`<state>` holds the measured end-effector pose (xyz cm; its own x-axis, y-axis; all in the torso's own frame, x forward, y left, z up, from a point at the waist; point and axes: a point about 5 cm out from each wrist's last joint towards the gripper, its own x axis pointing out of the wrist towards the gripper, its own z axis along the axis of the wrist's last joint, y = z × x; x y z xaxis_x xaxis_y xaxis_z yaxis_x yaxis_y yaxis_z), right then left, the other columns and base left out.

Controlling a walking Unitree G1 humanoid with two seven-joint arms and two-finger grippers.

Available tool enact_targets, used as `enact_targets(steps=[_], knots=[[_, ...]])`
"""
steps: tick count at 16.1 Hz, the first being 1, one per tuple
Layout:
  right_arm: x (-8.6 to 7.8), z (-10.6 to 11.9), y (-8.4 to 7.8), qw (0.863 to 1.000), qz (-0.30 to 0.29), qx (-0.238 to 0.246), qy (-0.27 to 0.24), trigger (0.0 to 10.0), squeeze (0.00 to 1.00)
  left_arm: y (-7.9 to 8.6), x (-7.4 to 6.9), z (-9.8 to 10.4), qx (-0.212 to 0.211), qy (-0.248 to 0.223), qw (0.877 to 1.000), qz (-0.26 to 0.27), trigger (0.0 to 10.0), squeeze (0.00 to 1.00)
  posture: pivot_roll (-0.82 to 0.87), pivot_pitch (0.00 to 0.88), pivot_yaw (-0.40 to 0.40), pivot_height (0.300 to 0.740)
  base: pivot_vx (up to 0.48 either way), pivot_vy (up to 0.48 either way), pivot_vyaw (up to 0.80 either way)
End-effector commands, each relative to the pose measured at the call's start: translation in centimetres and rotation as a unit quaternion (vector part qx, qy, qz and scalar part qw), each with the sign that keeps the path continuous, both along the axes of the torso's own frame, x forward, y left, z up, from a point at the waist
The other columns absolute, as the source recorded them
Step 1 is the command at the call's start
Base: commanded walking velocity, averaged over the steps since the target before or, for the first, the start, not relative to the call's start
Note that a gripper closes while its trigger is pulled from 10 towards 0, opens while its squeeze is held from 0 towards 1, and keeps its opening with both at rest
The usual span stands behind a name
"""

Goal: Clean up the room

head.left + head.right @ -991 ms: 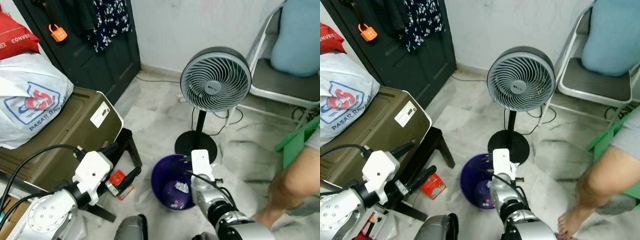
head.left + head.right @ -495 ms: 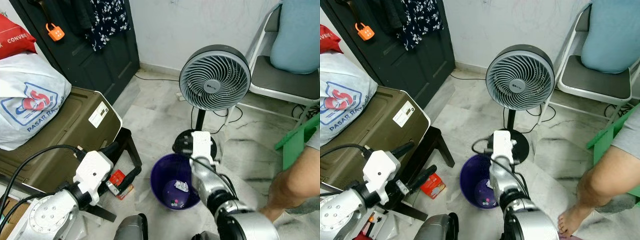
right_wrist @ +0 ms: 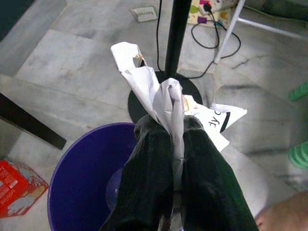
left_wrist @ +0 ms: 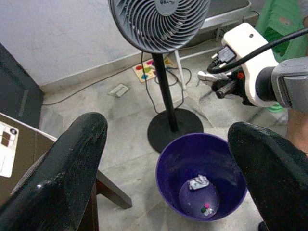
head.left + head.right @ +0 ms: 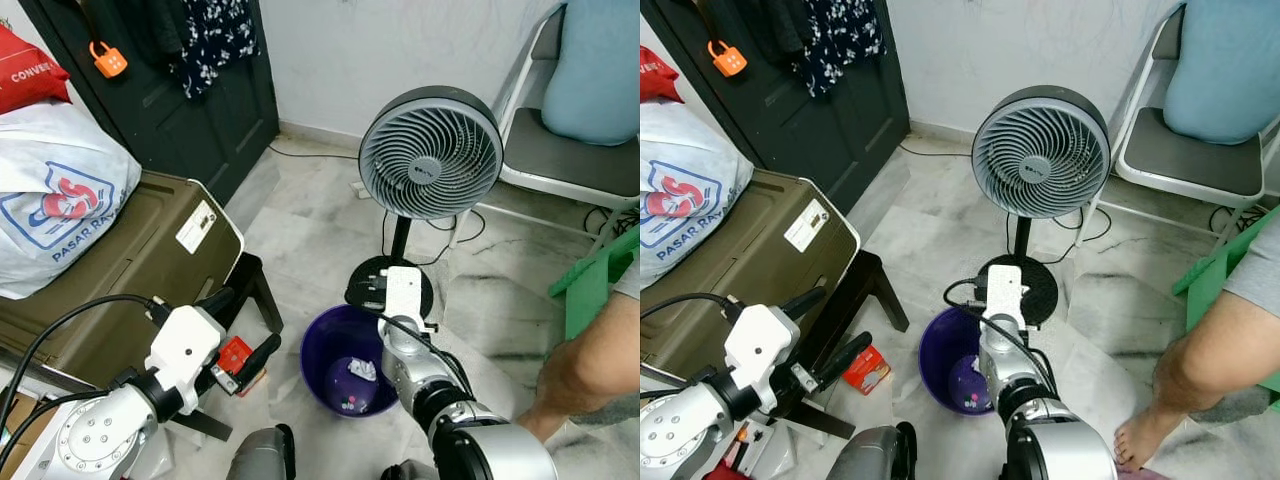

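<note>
The crumpled white paper (image 3: pixel 159 91) sits pinched between the two black fingers of the right gripper (image 3: pixel 166 130), which are closed tight on it, its loose ends fanning out beyond the fingertips in the middle of the right wrist view. Half a second ago this arm was lower, over the bin; it has now moved up and toward the fan's base, so the paper hangs over the far rim of the purple bin (image 5: pixel 325 345) at lower centre of the left eye view (a few scraps already lie inside). That probably means the drop is close, though the paper may need to come further over the opening. The left gripper (image 5: pixel 232 330) hovers wide open and empty at lower left, beside the olive suitcase (image 5: pixel 120 270). The standing fan (image 5: pixel 430 155) rises just behind the bin.
</note>
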<state>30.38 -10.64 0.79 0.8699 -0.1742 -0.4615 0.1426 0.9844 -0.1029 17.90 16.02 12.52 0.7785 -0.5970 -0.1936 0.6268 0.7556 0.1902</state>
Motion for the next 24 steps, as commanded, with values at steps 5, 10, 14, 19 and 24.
enact_targets(steps=[5, 10, 14, 19, 24], knots=[[0.1, 0.3, 0.8, 1.0, 0.008, 0.013, -0.014, 10.0, 1.0, 0.2, 0.0, 0.2, 0.011, -0.002, 1.0, 0.001, 10.0, 0.0, 0.29, 0.156, 0.105, 0.74, 0.0, 0.0, 0.0], [0.4, 0.7, 1.1, 0.999, 0.014, 0.016, -0.025, 10.0, 1.0, 0.1, 0.0, 0.2, 0.01, -0.004, 1.0, 0.0, 10.0, 0.0, 0.29, 0.152, 0.107, 0.74, 0.0, 0.0, 0.0], [0.6, 0.9, 1.1, 0.999, 0.015, 0.018, -0.031, 10.0, 1.0, 0.1, 0.4, 0.1, 0.009, -0.007, 1.0, 0.002, 10.0, 0.0, 0.28, 0.143, 0.108, 0.74, 0.0, 0.0, 0.0], [1.6, 2.2, 1.5, 0.996, 0.049, 0.06, -0.049, 10.0, 1.0, -0.9, 2.2, -0.2, -0.004, -0.027, 1.0, 0.006, 10.0, 0.0, 0.22, 0.076, 0.086, 0.74, 0.0, 0.0, 0.0], [2.3, 3.3, -0.5, 0.994, 0.059, 0.049, -0.074, 10.0, 1.0, -2.0, 4.3, -0.4, -0.017, -0.064, 0.997, 0.034, 10.0, 0.0, 0.14, 0.004, 0.066, 0.74, 0.0, 0.0, 0.0]])
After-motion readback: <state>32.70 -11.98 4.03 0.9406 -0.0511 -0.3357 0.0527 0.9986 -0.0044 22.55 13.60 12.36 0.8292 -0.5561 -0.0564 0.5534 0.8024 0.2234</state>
